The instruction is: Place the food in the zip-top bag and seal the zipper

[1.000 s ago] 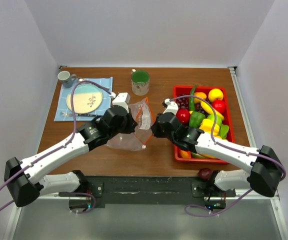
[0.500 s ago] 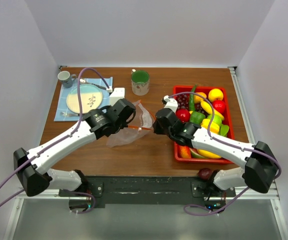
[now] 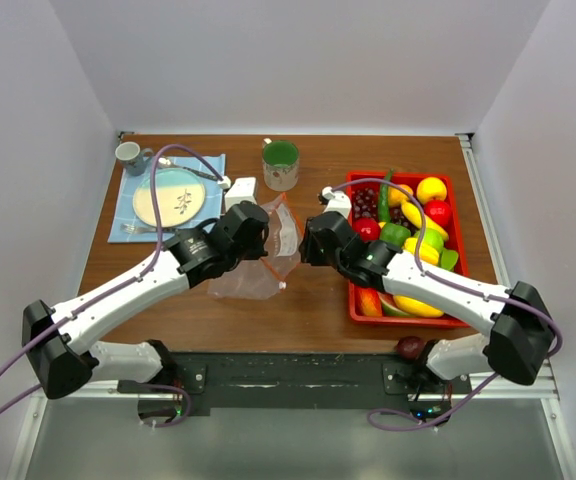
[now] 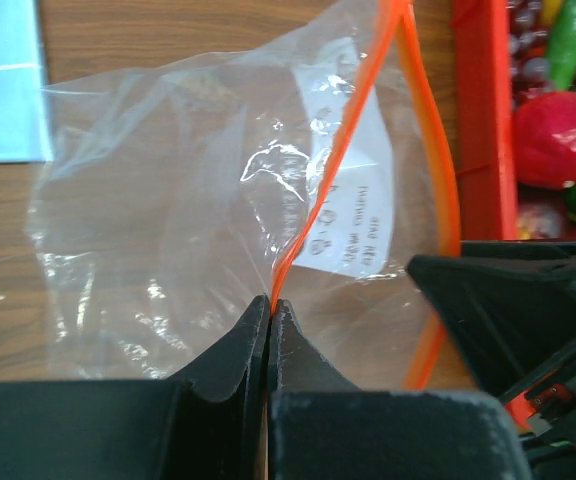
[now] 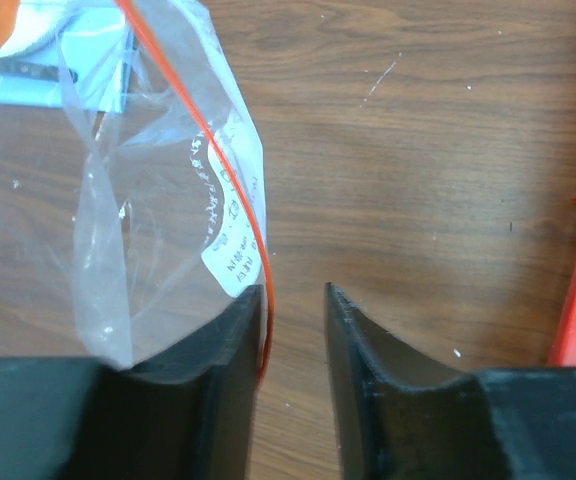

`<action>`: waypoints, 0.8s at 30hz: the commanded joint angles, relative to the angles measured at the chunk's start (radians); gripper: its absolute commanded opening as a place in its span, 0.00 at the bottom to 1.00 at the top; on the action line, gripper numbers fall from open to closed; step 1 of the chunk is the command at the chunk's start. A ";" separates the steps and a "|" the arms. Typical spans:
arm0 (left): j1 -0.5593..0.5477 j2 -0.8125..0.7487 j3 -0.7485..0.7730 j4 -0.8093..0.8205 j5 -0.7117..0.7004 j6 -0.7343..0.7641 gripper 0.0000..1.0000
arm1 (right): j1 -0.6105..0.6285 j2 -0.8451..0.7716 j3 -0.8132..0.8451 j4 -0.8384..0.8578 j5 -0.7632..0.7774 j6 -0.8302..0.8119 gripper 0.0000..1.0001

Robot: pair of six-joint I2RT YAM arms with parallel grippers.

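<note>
- The bag (image 3: 256, 280) lies near the middle of the desk (image 3: 313, 310). Its mouth end is raised between the two arms.
- The left gripper (image 4: 269, 302) is pressed together on the zipper (image 4: 340, 150) (the orange strip comes out exactly between the tips), so it pinches one lip of the mouth.
- The right gripper (image 5: 293, 292) has its jaws apart. The other lip of the zipper runs just along the inner face of one finger, and bare wood shows in the gap.
- The two lips bow away from each other, so the mouth is parted.
- The food (image 3: 420, 215) sits in the red tray (image 4: 483, 120) by the right edge of the desk, just beside the bag's mouth.
- A green mug (image 3: 280, 165) stands at the far edge.
</note>
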 commanded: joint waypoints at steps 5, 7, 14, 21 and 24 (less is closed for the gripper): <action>-0.004 0.021 -0.009 0.164 0.069 -0.027 0.00 | -0.002 -0.131 0.055 -0.073 0.014 -0.032 0.50; -0.004 0.033 -0.006 0.174 0.073 -0.027 0.00 | -0.003 -0.173 0.055 -0.097 0.029 -0.034 0.55; -0.004 0.056 0.003 0.206 0.084 -0.027 0.00 | -0.003 -0.277 0.082 -0.221 0.113 -0.042 0.68; -0.004 0.062 0.010 0.218 0.096 -0.023 0.00 | -0.009 -0.322 0.132 -0.557 0.409 0.065 0.90; -0.004 0.065 0.012 0.221 0.101 -0.015 0.00 | -0.056 -0.335 0.122 -0.666 0.497 0.115 0.96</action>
